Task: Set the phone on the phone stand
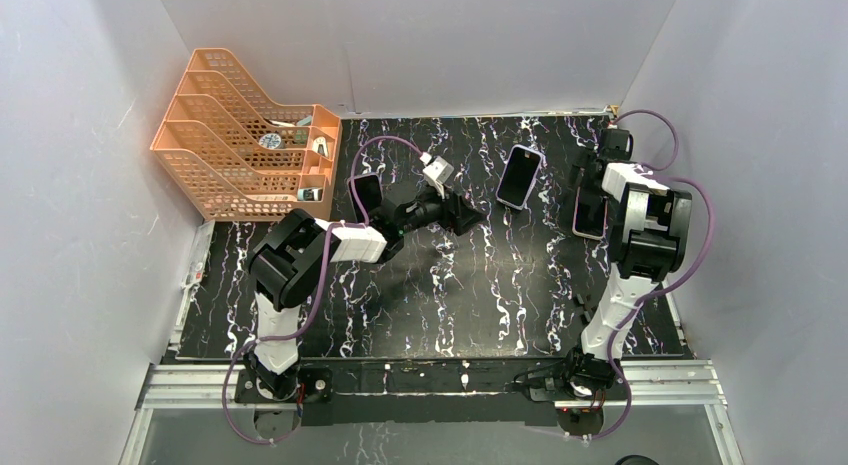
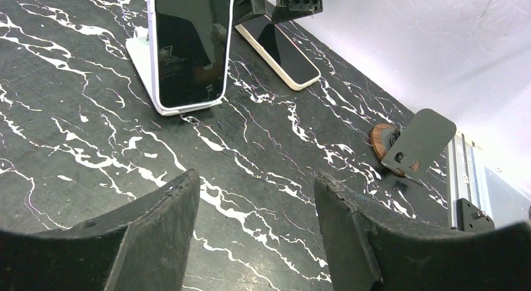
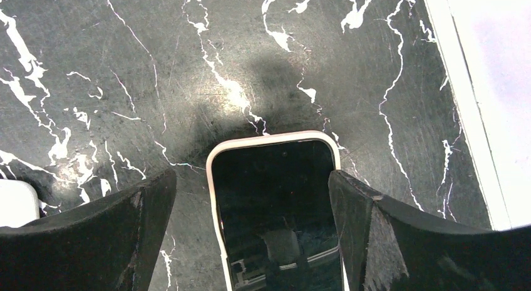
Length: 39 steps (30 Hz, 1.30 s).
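Lying flat, the cream-cased phone (image 3: pixel 275 209) shows a dark glossy screen.

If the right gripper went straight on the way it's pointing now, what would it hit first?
Most likely the cream-cased phone, which lies flat on the marble-pattern table directly below. The right gripper points down with its open jaws on either side of the phone's top end. The remaining gap is unclear.

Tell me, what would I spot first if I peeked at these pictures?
Probably the shiny black table with white marble streaks, and the bright orange rack in its far left corner. Next, a phone propped upright on a white stand in the middle, and a second phone lying flat between the open fingers of the right gripper.
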Each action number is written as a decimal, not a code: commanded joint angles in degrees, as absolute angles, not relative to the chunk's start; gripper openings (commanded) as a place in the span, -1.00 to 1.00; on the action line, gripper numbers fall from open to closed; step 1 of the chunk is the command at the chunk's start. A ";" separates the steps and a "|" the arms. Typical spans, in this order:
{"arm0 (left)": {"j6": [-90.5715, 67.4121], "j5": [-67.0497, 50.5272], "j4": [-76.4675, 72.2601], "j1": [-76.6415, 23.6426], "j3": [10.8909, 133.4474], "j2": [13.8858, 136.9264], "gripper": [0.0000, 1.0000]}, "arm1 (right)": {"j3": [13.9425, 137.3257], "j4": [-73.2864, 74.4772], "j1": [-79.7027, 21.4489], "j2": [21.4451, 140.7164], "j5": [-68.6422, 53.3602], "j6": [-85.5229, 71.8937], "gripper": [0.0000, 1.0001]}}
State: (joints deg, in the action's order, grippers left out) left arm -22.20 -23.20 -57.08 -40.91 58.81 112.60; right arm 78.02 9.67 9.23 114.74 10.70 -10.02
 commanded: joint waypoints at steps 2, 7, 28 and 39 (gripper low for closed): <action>-22.99 -24.50 -59.30 -40.17 58.54 110.40 0.28 | 78.50 10.41 9.33 114.97 15.37 -9.05 0.97; -23.85 -25.08 -60.24 -39.84 58.48 110.92 0.28 | 73.87 5.32 9.32 109.63 15.31 -8.83 0.97; -25.65 -26.22 -62.33 -38.66 57.47 111.80 0.27 | 76.35 9.25 9.14 113.64 16.91 -9.55 0.97; -26.28 -26.68 -62.93 -38.26 57.55 112.68 0.28 | 77.02 8.98 9.23 116.15 15.85 -9.23 0.97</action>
State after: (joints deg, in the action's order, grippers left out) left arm -26.13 -25.69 -61.28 -38.72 57.63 112.95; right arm 74.91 8.49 9.26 114.24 15.90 -9.65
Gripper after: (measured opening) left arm 0.640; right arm 0.985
